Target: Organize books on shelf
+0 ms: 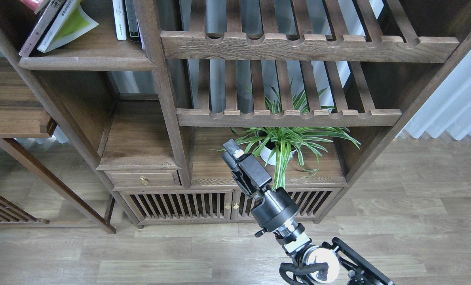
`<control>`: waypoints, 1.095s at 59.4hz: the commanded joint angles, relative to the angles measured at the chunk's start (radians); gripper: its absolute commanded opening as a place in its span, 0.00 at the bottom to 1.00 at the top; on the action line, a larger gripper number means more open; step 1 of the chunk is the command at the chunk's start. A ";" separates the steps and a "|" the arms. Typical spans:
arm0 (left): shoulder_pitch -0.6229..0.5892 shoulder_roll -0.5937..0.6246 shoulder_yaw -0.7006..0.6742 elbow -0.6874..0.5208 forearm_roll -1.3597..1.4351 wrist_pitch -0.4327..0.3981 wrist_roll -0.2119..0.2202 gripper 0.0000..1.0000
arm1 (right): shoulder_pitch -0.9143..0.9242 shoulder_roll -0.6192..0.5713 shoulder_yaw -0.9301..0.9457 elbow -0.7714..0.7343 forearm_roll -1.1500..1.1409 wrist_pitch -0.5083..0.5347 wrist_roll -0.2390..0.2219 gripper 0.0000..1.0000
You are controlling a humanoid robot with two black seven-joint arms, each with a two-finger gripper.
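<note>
The shelf (89,63) is the dark-brown board with a rounded lip at the upper left. On it a lime-yellow book (70,27) leans right beside a darker book (35,33), of which only the edge shows. A sliver of a red cover (33,3) shows at the top edge. My left gripper is out of view. My right gripper (230,147) hangs low in the middle, in front of the plant, far from the books. It holds nothing, and its fingers cannot be told apart.
Thin white and dark upright books (124,19) stand at the shelf's right end beside the post (156,71). Slatted racks (299,45) fill the right side. A potted spider plant (283,144) sits on the lower board behind my right gripper. A side table (10,118) is at left.
</note>
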 commanded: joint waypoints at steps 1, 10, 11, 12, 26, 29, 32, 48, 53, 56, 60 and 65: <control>-0.016 0.000 -0.029 0.034 0.081 0.000 0.001 0.00 | 0.015 0.000 -0.010 0.003 0.001 0.004 0.003 0.75; -0.016 -0.002 -0.069 0.051 0.182 0.000 0.001 0.00 | 0.026 0.000 -0.026 0.003 0.003 0.005 0.004 0.76; -0.017 -0.002 -0.072 0.051 0.194 0.000 0.001 0.00 | 0.027 0.000 -0.029 0.003 0.003 0.005 0.004 0.76; -0.016 -0.002 -0.074 0.051 0.198 0.000 0.001 0.00 | 0.027 0.000 -0.030 0.003 0.003 0.005 0.004 0.76; -0.076 -0.011 -0.077 0.051 0.332 0.000 -0.011 0.00 | 0.049 0.000 -0.072 0.003 0.003 0.004 0.004 0.75; -0.083 -0.015 -0.077 0.051 0.374 0.000 -0.020 0.00 | 0.050 0.000 -0.086 0.003 0.003 0.004 0.004 0.75; -0.099 -0.025 -0.074 0.051 0.444 0.000 -0.031 0.00 | 0.050 0.000 -0.096 0.006 0.003 0.004 0.006 0.75; -0.126 -0.040 -0.075 0.050 0.642 0.000 -0.056 0.00 | 0.050 0.000 -0.118 0.038 0.005 0.004 0.009 0.75; -0.143 -0.040 -0.064 0.050 0.691 0.000 -0.071 0.00 | 0.050 0.000 -0.133 0.044 0.003 0.005 0.009 0.75; -0.152 -0.040 -0.060 0.048 0.719 0.000 -0.074 0.00 | 0.050 0.000 -0.142 0.044 0.005 0.005 0.009 0.75; -0.158 -0.040 -0.058 0.050 0.753 0.000 -0.076 0.00 | 0.050 0.000 -0.158 0.046 0.005 0.005 0.010 0.75; -0.158 -0.040 -0.055 0.050 0.788 0.000 -0.079 0.00 | 0.050 0.000 -0.179 0.052 0.005 0.007 0.012 0.75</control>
